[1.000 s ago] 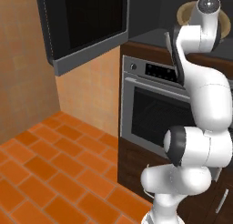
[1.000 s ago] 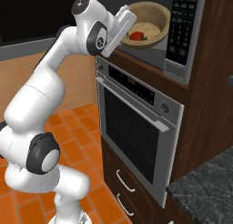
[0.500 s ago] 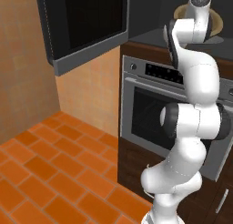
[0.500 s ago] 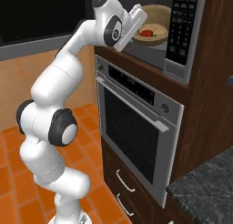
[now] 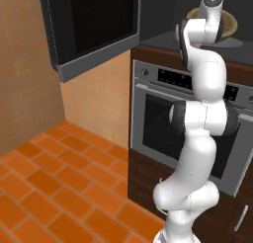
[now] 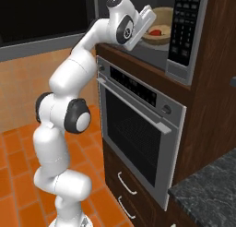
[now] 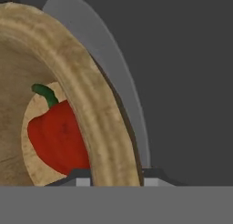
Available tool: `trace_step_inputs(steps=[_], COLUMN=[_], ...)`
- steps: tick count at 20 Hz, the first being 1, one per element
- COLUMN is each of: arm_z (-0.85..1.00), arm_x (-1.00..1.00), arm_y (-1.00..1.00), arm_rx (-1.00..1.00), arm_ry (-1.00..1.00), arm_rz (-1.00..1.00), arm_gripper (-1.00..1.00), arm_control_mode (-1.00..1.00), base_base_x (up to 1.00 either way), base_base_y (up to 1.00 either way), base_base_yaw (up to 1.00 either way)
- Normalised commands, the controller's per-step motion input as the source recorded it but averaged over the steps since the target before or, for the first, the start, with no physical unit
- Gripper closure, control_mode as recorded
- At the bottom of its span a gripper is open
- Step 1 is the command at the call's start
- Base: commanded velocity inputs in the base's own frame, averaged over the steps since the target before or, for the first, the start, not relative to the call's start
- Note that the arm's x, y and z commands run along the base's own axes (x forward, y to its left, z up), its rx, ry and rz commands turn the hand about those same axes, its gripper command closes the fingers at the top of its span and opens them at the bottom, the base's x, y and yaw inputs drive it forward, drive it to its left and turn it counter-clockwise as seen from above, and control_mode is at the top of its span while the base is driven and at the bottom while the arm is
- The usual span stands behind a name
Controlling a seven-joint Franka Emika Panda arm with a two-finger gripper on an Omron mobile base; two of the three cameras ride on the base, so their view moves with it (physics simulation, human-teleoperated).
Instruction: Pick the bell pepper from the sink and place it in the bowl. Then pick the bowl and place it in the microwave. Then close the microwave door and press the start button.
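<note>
Gripper, half-closed astride the thick rim of the tan wooden bowl, has carried it, red bell pepper inside, deeper into the black-fronted microwave; release comes next.

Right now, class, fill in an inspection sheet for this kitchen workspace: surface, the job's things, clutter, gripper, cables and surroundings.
Surface: the microwave floor, dark grey, carries the bowl.
Job's things: the bowl, tan wood, sits inside the open microwave; the bell pepper, red with a green stem, lies in the bowl; the microwave door stands swung open to the left.
Clutter: nothing seen.
Gripper: the gripper straddles the bowl's rim, one finger inside and one outside, jaws closed on it.
Cables: nothing seen.
Surroundings: wall oven below the microwave, drawers under it, orange tiled floor, dark speckled counter at lower right.
</note>
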Motion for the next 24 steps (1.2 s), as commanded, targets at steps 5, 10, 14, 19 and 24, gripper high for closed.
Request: trace_step_inputs(steps=[5,10,14,19,24], arm_z=[-0.31,-0.13,-0.17,-0.20,0.00], arm_x=[0.49,0.00,-0.05,-0.48,-0.94], arm_y=[-0.11,0.01,0.35,0.54,0.60], arm_rx=[0.00,0.00,-0.02,-0.01,0.00], arm_ry=[-0.01,-0.23,-0.45,-0.49,-0.32], arm_rz=[0.04,0.06,0.04,0.10,0.05], arm_gripper=[-1.00,-1.00,-1.00,-1.00,-1.00], arm_control_mode=[-1.00,-1.00,-1.00,-1.00,-1.00], base_base_x=[0.00,0.00,0.00,0.00,0.00], base_base_y=[0.00,0.00,0.00,0.00,0.00], base_base_yaw=[0.00,0.00,0.00,0.00,0.00])
